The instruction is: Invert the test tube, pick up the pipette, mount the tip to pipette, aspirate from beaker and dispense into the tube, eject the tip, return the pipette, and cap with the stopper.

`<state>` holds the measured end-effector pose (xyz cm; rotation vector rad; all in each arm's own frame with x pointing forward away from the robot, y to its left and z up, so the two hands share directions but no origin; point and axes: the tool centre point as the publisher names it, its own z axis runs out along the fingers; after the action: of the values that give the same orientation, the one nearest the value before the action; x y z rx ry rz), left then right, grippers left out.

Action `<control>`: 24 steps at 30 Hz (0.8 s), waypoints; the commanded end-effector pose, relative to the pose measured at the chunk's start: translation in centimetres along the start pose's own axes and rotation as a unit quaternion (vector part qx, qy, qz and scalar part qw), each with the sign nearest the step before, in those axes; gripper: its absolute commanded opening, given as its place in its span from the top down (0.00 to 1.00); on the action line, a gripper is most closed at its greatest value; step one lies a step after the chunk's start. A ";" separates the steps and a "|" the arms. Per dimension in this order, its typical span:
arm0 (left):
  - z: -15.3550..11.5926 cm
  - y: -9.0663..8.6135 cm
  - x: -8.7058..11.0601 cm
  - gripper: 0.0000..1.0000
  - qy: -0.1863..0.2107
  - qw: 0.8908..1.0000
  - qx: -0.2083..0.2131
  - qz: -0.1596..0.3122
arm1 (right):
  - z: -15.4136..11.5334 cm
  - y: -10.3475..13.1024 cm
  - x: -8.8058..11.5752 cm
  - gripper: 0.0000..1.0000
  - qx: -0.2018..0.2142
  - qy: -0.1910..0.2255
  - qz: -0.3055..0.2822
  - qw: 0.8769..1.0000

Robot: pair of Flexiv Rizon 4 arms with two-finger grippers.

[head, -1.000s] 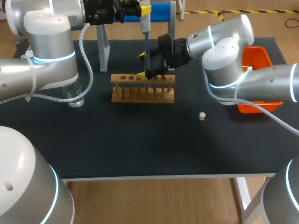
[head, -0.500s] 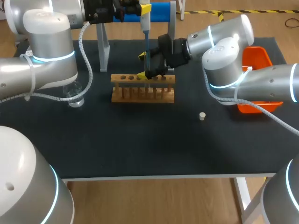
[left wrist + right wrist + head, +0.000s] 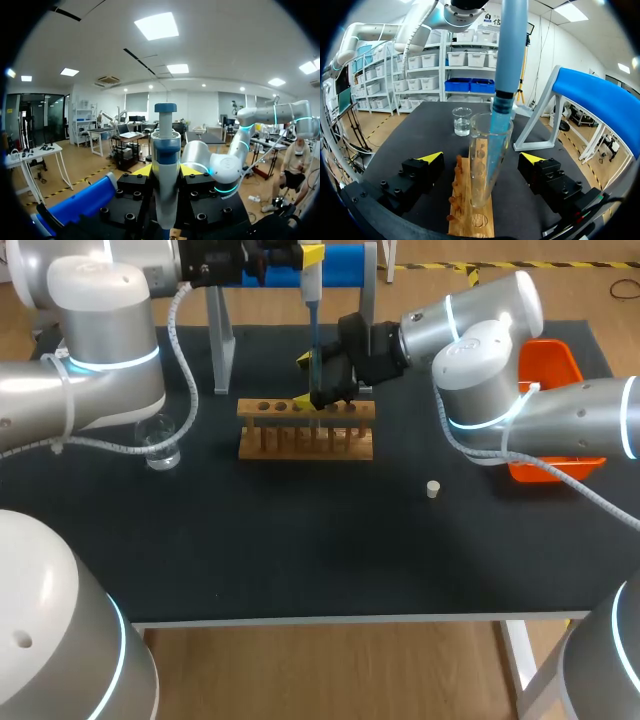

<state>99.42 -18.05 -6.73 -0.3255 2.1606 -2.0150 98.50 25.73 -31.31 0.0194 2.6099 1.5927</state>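
My left pincer (image 3: pixel 166 170) is clamped on the pipette (image 3: pixel 166 145), held upright near the table's (image 3: pixel 300 550) far edge. Its tip sits inside the test tube (image 3: pixel 479 175), standing in the rack (image 3: pixel 470 222) between my right pincer's (image 3: pixel 482 159) spread fingers, that arm stretched in from the right edge.

The flat table top (image 3: pixel 300 560) is matt black. On it, the pegged wooden test tube rack (image 3: pixel 306 430) is honey brown, the small round stopper (image 3: pixel 433 489) is cream, and the plastic bin (image 3: pixel 560 360) at the far right is bright orange. The glass beaker (image 3: pixel 461 121) and the glass test tube (image 3: pixel 477 165) are clear. The slim pipette (image 3: pixel 165 150) is white with blue bands and a blue cap, and its lower shaft is translucent blue. The left gripper (image 3: pixel 165 172) and the right gripper (image 3: pixel 482 157) are black with yellow tips. The left arm (image 3: pixel 100 350) and the right arm (image 3: pixel 480 350) are silver-grey with glowing cyan rings.
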 end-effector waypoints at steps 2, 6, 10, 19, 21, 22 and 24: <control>0.0 -0.4 0.2 1.00 -0.003 1.000 -0.004 0.001 | 0.0 0.0 -0.1 0.00 0.001 0.001 0.000 1.000; 0.0 -0.6 0.3 1.00 -0.004 1.000 -0.006 0.003 | 0.0 0.0 -0.1 0.00 0.001 0.001 0.000 1.000; 0.0 -0.9 0.4 1.00 -0.003 1.000 -0.007 0.005 | 0.0 0.0 -0.1 0.00 0.001 0.001 0.000 1.000; 0.1 -1.5 0.8 1.00 -0.002 1.000 -0.010 0.010 | 0.0 0.0 -0.1 0.00 0.001 0.001 0.000 1.000; 0.1 -1.7 0.9 1.00 -0.002 1.000 -0.010 0.012 | 0.0 0.0 -0.1 0.00 0.001 0.001 0.000 1.000; 0.1 -1.8 1.0 1.00 -0.002 1.000 -0.011 0.013 | 0.0 0.0 -0.1 0.00 0.001 0.001 0.000 1.000; 0.2 -1.9 1.1 1.00 -0.001 1.000 -0.011 0.015 | 0.0 0.0 -0.1 0.00 0.001 0.001 0.000 1.000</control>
<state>98.68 -18.54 -5.07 -0.2910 2.1722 -1.9834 98.51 25.73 -31.31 0.0194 2.6099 1.5926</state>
